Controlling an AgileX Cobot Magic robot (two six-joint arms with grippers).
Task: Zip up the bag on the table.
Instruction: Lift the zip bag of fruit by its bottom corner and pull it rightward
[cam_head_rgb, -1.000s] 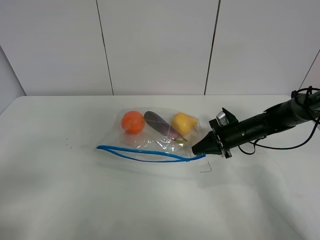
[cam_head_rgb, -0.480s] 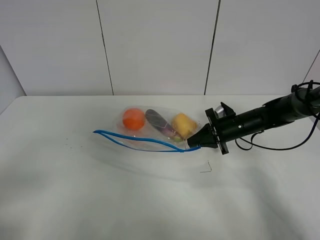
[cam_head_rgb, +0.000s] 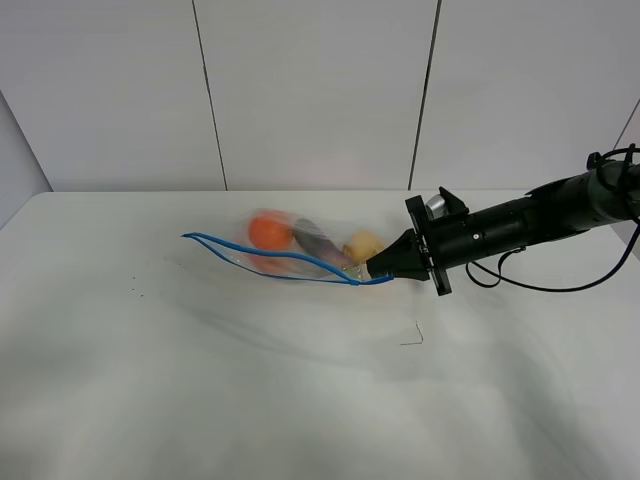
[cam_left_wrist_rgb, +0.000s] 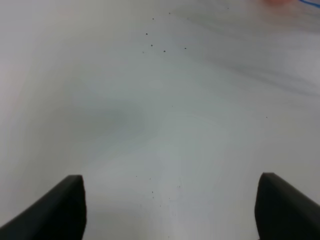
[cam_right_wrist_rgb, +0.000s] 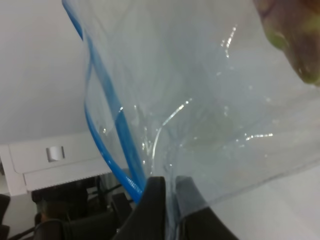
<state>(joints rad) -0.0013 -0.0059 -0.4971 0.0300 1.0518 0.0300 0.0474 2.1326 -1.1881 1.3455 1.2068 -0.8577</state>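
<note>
Bag (cam_head_rgb: 300, 250) sits just above centre of the high view, on the far half of the table (cam_head_rgb: 250, 380), and looks motion-blurred. Its right end is up off the surface in the right gripper (cam_head_rgb: 375, 272). I can't tell whether the left end touches the table.

Zipper strip (cam_head_rgb: 205, 238) is not closed. Two blue lines run apart along most of the mouth and meet at the gripper end. The strip runs from left of centre down and right to the jaws.

Contents, left to right: orange item (cam_head_rgb: 268, 231), purple item (cam_head_rgb: 315, 240), yellow item (cam_head_rgb: 364, 245). All are blurred and bunched along the bag's far side.

The right gripper's jaws are clenched on the bag's corner, right at the end of the strip. The right wrist view shows clear film and blue strip pinched between the black fingers. The arm comes in from the right edge, roughly level, with a cable (cam_head_rgb: 560, 285) looping under it.

The left gripper (cam_left_wrist_rgb: 170, 210) shows only in its own wrist view. Its jaws are spread wide with nothing between them and bare table below. A group of dark specks (cam_left_wrist_rgb: 157, 42) lies ahead of it.

Thin mark (cam_head_rgb: 412, 338) is on the table below the right gripper, near it. More specks (cam_head_rgb: 135, 291) lie at left, well apart from the bag. Wall panels (cam_head_rgb: 310, 90) fill the top of the frame.
</note>
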